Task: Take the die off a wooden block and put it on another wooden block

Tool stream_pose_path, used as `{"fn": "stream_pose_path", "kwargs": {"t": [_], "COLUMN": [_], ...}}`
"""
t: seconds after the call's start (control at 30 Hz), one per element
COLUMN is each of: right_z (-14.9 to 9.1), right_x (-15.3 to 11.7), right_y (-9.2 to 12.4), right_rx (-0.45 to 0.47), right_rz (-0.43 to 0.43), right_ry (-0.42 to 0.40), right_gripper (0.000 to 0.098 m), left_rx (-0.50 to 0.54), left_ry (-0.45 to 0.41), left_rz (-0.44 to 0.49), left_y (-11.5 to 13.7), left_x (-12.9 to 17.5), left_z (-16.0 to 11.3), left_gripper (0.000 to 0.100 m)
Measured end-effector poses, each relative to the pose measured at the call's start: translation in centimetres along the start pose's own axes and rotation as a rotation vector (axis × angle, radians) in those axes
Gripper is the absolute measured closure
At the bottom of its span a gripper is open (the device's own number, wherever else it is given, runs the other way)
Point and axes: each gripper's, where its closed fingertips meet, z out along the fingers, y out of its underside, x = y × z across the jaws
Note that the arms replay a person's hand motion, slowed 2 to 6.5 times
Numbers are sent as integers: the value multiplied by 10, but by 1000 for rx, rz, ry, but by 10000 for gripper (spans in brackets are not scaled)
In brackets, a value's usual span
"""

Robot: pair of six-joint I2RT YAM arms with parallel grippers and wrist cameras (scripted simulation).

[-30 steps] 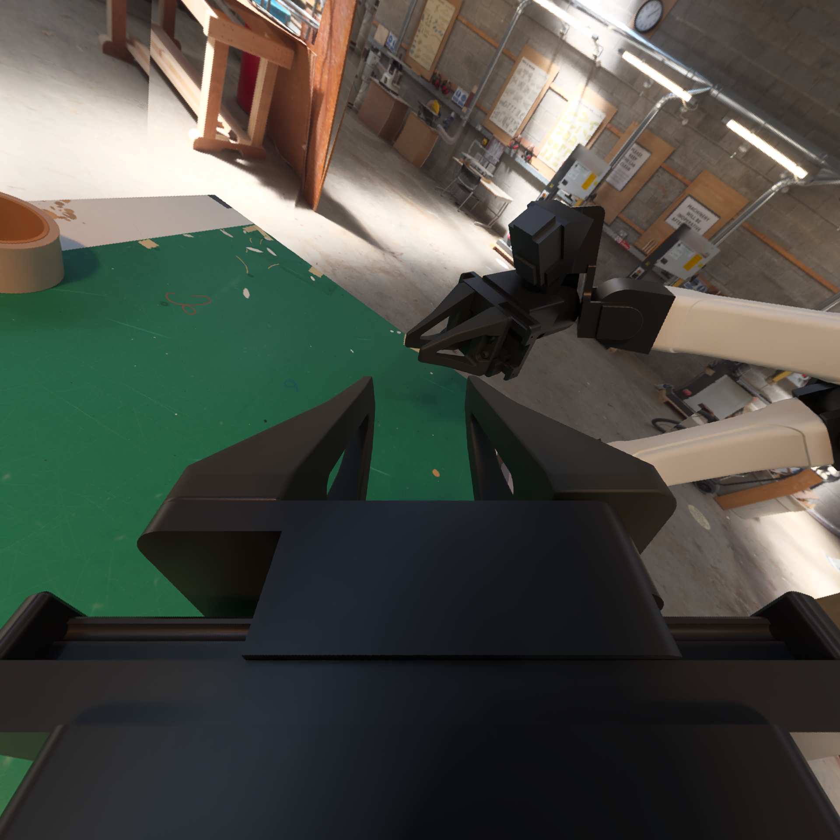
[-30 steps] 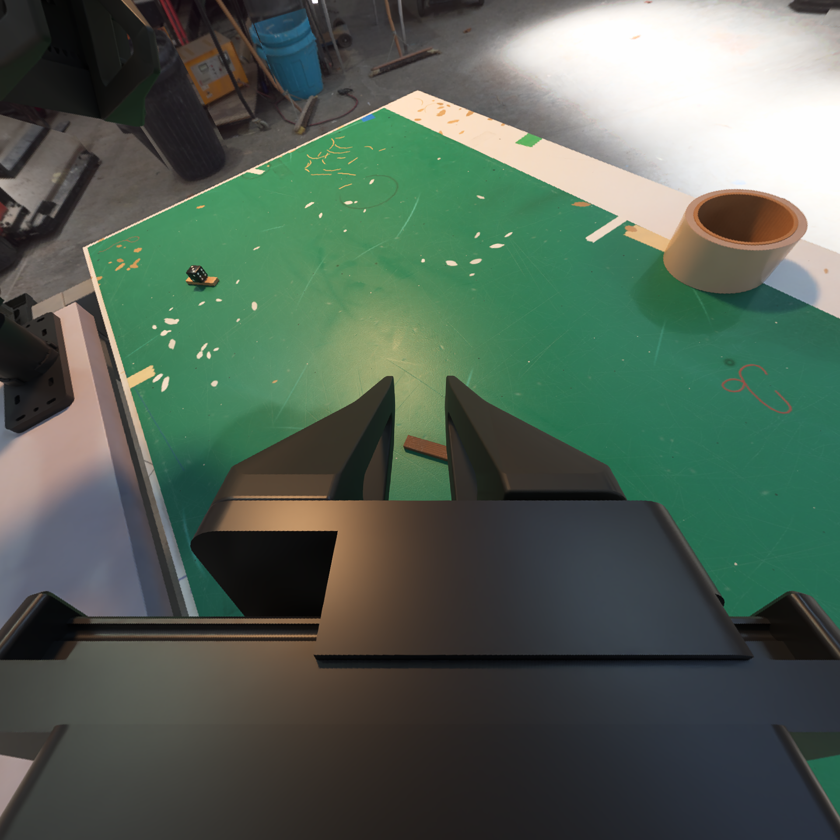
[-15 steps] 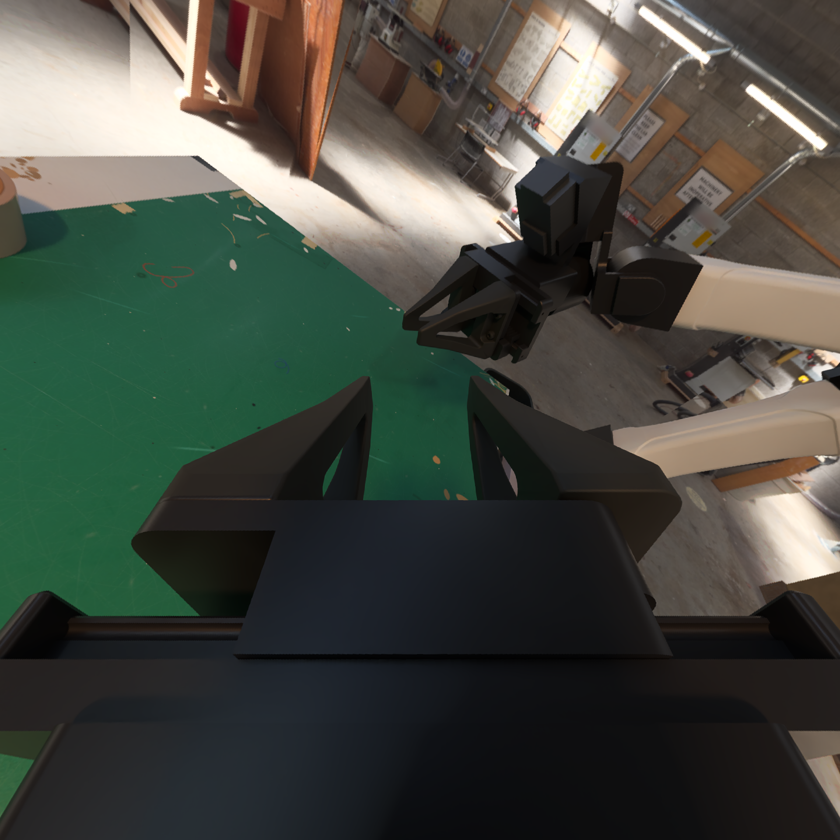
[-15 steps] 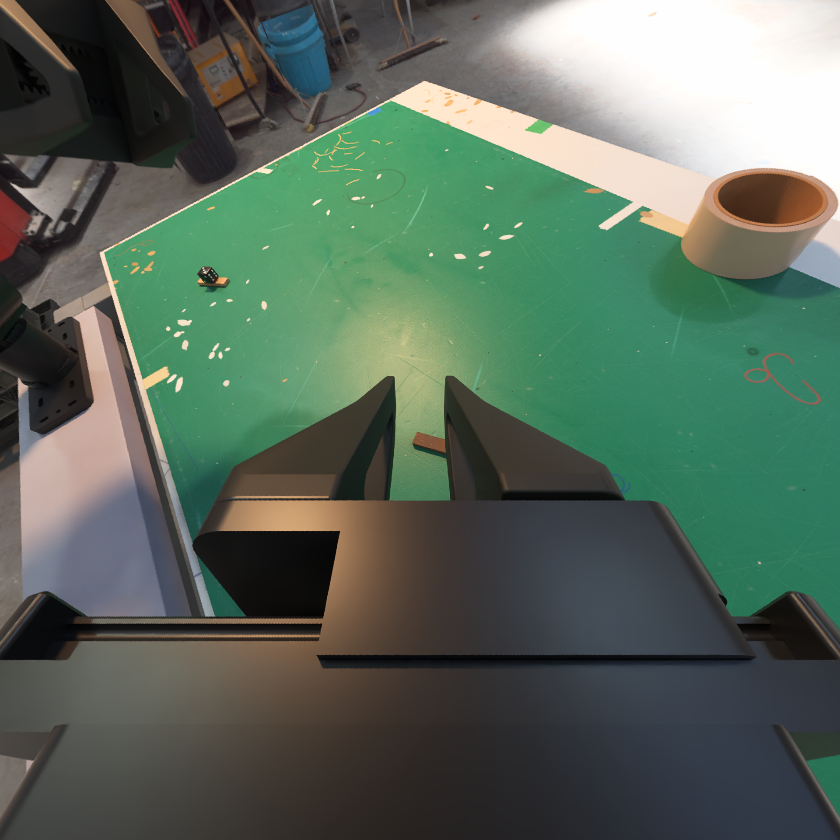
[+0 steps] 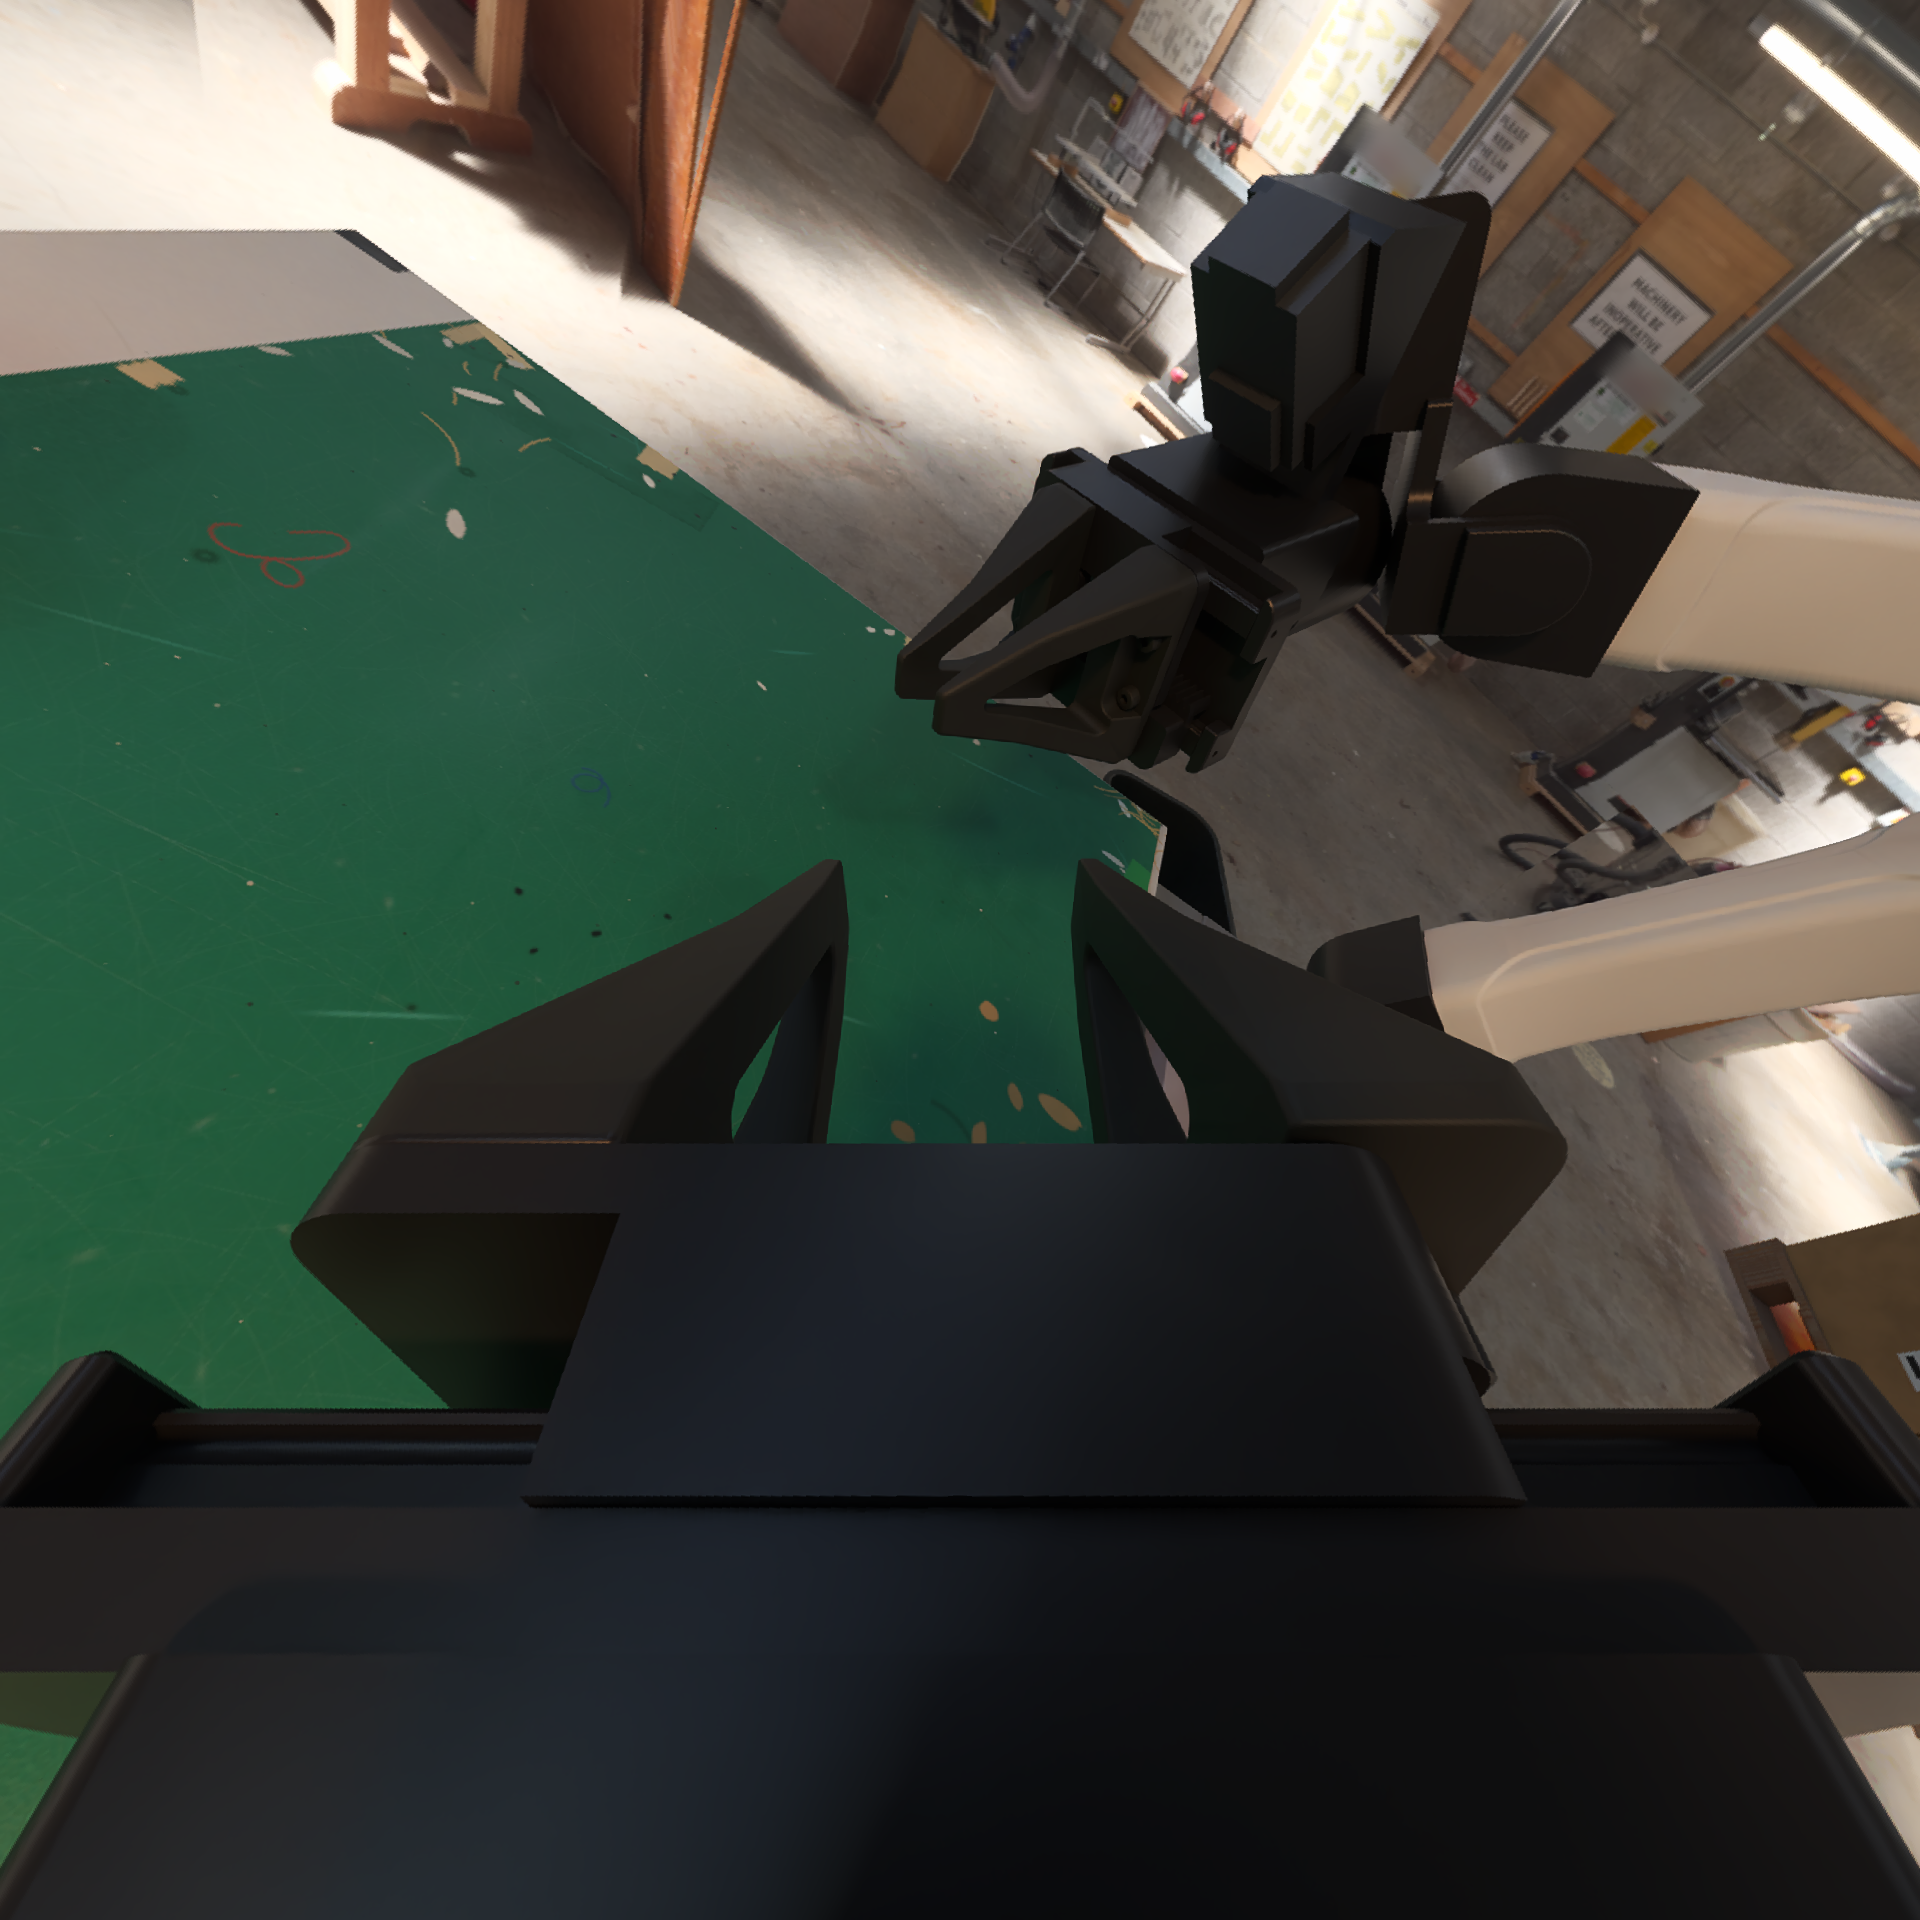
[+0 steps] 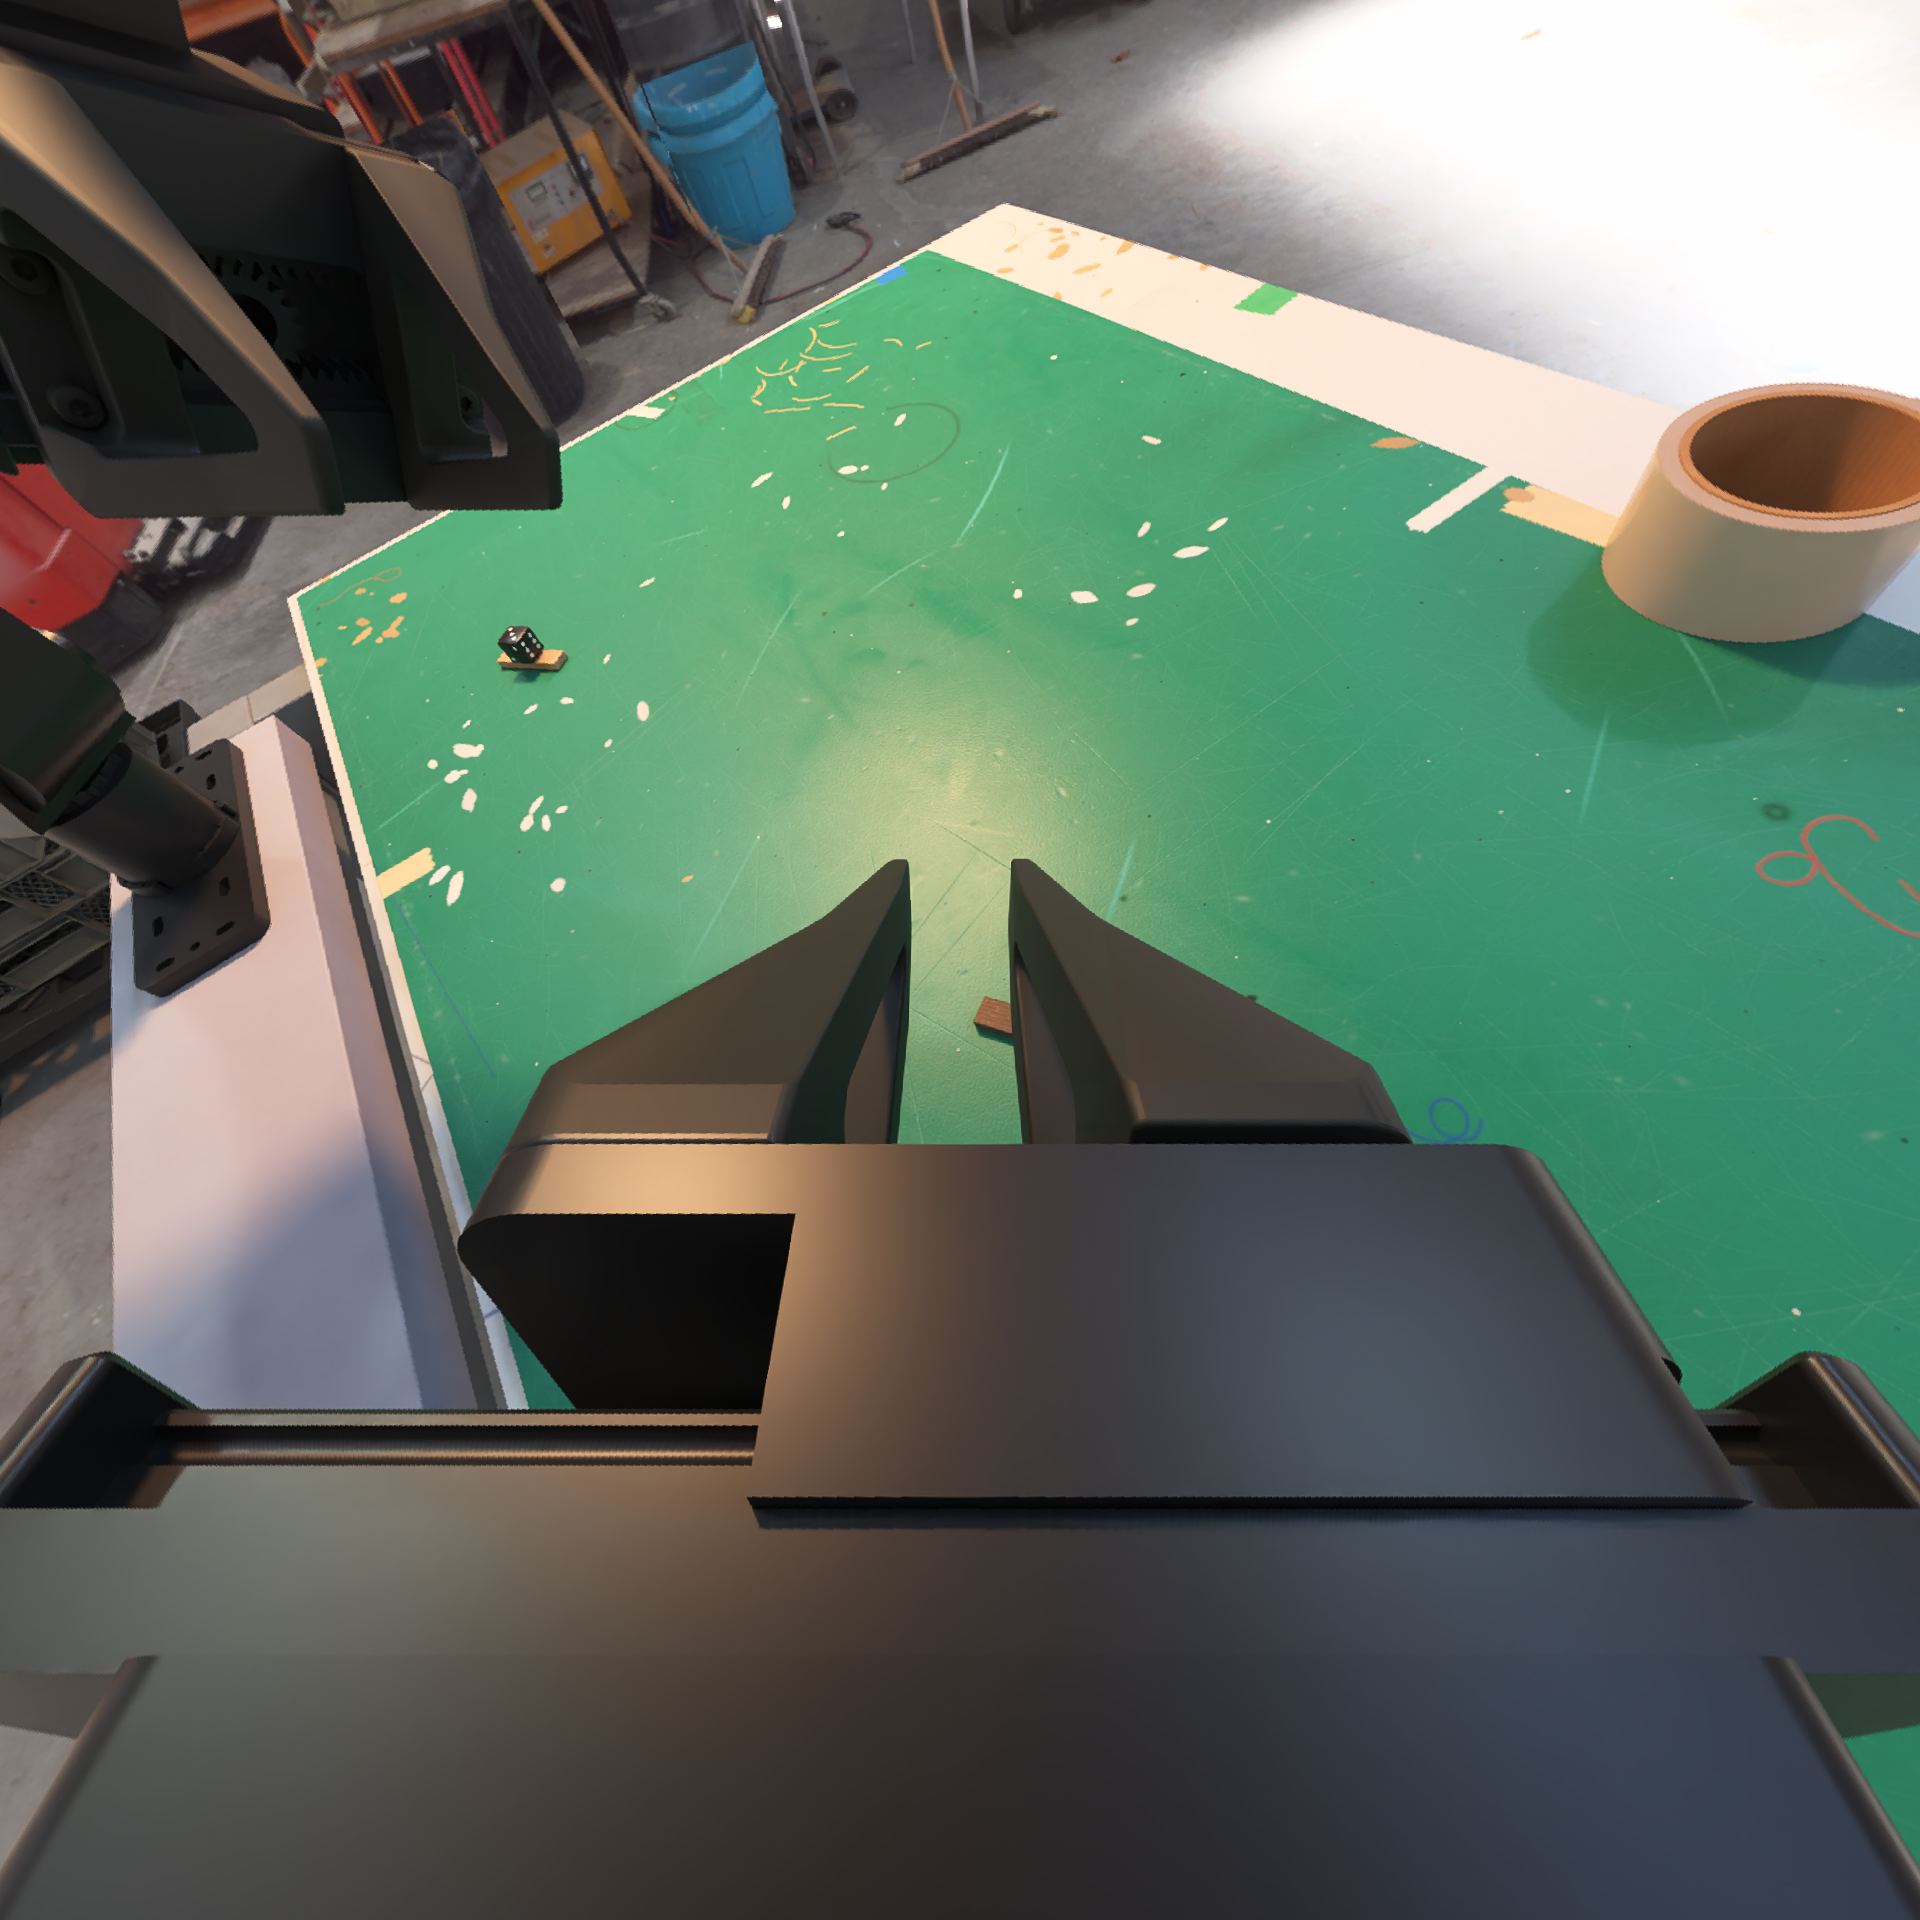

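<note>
**Die lies far left of the right pincer**

Swinging since 1 s ago, the left gripper [image 5: 958, 883] hangs spread and empty; the right gripper [image 6: 961, 883], narrowly parted, hovers above the dark block [image 6: 993, 1016], well apart from the die [image 6: 520, 643] on its light block [image 6: 535, 660].

Left gripper [image 5: 961, 883] parted and empty, right gripper [image 6: 961, 883] narrowly parted, empty, both raised
</note>
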Motion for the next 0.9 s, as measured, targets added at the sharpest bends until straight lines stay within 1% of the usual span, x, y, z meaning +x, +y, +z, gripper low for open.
{"fn": "stream_pose_path", "kwargs": {"t": [0.37,0.9], "right_z": [1,2], "right_x": [0,-2], "right_y": [3,7], "right_rx": [-14,-30], "right_rz": [1,-4], "right_ry": [7,5], "right_gripper": [820,820], "left_rx": [-19,-33], "left_ry": [2,10], "left_rz": [2,-3], "left_y": [6,12], "left_x": [2,2], "left_z": [9,14], "left_gripper": [634,635]}}
